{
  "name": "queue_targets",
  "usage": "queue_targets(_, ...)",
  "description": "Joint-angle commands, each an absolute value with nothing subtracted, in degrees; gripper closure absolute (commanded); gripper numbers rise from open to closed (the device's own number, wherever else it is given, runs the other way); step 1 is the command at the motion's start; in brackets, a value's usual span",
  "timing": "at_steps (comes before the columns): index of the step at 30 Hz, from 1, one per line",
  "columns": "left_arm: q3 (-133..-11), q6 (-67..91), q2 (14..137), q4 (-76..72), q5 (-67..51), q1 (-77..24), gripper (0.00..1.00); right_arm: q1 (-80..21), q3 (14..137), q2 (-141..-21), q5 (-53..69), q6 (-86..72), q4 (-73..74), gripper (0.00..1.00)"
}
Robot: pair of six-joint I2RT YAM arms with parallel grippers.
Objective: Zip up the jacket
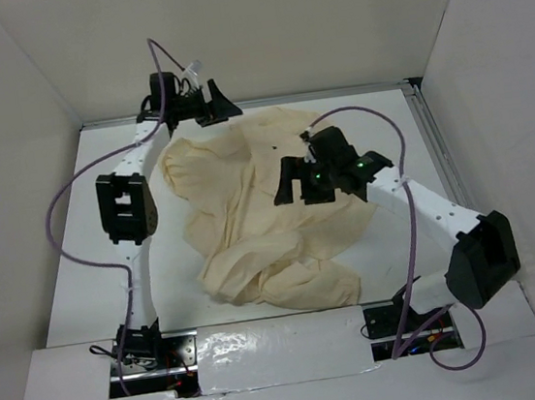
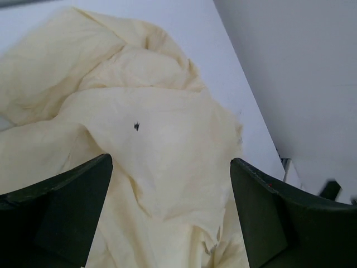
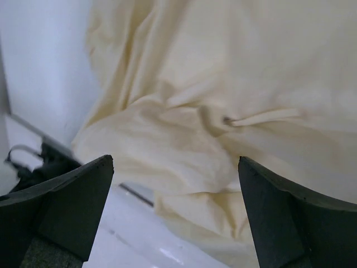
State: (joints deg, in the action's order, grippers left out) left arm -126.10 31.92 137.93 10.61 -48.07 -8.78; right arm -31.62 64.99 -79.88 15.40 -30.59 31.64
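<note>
Jacket (image 1: 251, 222) directly below right gripper (image 3: 175, 162), jaws spread, empty; left gripper (image 2: 170, 162) likewise spread, jacket just ahead; right nearer.

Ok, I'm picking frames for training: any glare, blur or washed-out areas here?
Top external: even light, sharp, with glare on the shiny strip at the near edge. Left wrist: the jacket is crisp, and the fingers are dark and soft. Right wrist: fabric pale, clearly motion-blurred, folds low in contrast.

top: high, near side, looking down | wrists: close, angled down | shared: jacket (image 1: 249, 212)
</note>
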Motion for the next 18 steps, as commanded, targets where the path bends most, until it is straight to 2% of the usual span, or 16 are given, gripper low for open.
queue_targets(1, -119.56, 24.71, 119.94, 12.38, -48.26, -8.00, 0.01, -26.91, 63.72, -76.99, 6.35, -31.29, 35.33, 0.00)
queue_targets(4, -102.27, 25.31, 107.56, 13.72, -47.19, -8.70, 0.01, -22.42, 66.87, -81.72, 1.25, -31.73, 36.30, 0.00)
queue_targets(5, -90.91, 25.92, 104.10, 10.75, -47.89, -9.05, 0.01, -21.54, 69.58, -85.48, -2.25, -31.55, 36.47, 0.00)
queue_targets(7, -78.72, 28.89, 94.37, 7.05, -47.73, -10.36, 0.01, -19.34, 73.02, -90.15, -5.09, -30.68, 37.26, 0.00)
queue_targets(8, -67.70, 29.96, 91.35, 5.03, -47.72, -10.98, 0.01, -18.64, 74.86, -92.52, -6.23, -30.41, 37.96, 0.00)
queue_targets(10, -56.06, 32.16, 85.03, 2.20, -45.02, -13.44, 0.01, -16.80, 81.19, -99.99, -7.29, -29.80, 39.89, 0.00)
queue_targets(13, -48.11, 34.97, 81.49, 3.78, -38.60, -16.87, 0.01, -15.39, 86.74, -107.30, -8.61, -29.36, 41.21, 0.00)
queue_targets(18, -48.07, 34.90, 85.58, 5.01, -33.32, -17.05, 0.01, -14.85, 86.14, -111.10, -9.41, -29.79, 40.96, 0.00)
